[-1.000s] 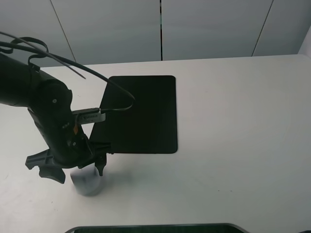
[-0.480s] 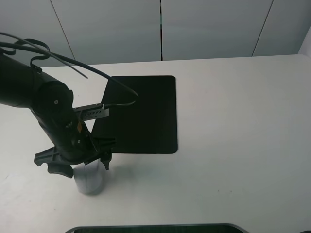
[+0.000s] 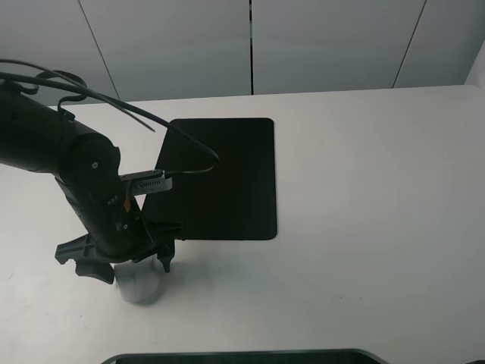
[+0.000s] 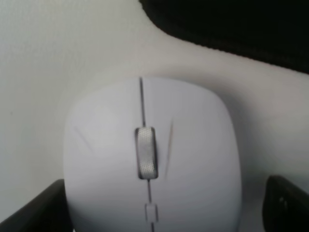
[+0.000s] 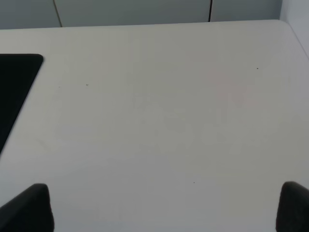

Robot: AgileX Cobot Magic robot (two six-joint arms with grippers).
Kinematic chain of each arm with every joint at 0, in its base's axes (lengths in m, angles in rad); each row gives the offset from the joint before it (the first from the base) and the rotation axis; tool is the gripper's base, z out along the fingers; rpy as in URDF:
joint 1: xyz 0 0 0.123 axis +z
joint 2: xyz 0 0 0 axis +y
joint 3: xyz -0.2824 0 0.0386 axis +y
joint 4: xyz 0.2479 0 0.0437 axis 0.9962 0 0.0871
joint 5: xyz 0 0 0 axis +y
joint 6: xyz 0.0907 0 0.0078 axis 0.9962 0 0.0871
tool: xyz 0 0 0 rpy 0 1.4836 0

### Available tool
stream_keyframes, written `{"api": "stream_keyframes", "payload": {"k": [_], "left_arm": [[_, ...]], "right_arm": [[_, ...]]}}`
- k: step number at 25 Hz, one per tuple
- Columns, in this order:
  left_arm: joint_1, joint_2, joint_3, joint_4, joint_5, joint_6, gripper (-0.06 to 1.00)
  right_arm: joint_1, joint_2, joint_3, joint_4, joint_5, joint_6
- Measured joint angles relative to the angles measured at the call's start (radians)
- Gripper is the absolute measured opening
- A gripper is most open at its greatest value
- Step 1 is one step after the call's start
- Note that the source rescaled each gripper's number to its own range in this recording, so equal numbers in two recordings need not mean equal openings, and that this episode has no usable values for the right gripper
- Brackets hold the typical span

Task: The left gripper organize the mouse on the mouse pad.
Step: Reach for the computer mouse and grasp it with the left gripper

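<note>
Right now the left gripper (image 3: 125, 262) hovers over the white mouse (image 3: 139, 284), jaws spread either side, nothing clamped. It lies on the table (image 3: 364, 227) just off the mouse pad (image 3: 227, 174); I'd say closing comes next, then carrying across.

A white table (image 3: 364, 189) is filling the scene, lying under soft, even light. Pale grey wall panels (image 3: 326, 42) are standing behind it, with a dark vertical seam (image 3: 251, 45) running between them.

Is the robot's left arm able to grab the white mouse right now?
Probably yes. The left gripper hangs right over the mouse, open, with one finger on each side, and nothing blocks the way.
</note>
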Motion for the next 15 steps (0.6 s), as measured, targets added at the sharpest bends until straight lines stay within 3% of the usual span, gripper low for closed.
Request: {"api": "stream_keyframes", "payload": {"k": [12, 13, 14, 15], "left_arm": [[0.0, 0.0, 0.0, 0.0, 0.0, 0.01, 1.0], [0.0, 0.0, 0.0, 0.0, 0.0, 0.012, 0.97], [0.0, 0.0, 0.0, 0.0, 0.0, 0.012, 0.88], [0.0, 0.0, 0.0, 0.0, 0.0, 0.012, 0.66]], "right_arm": [[0.0, 0.0, 0.0, 0.0, 0.0, 0.0], [0.0, 0.0, 0.0, 0.0, 0.0, 0.0], [0.0, 0.0, 0.0, 0.0, 0.0, 0.0], [0.0, 0.0, 0.0, 0.0, 0.0, 0.0]]}}
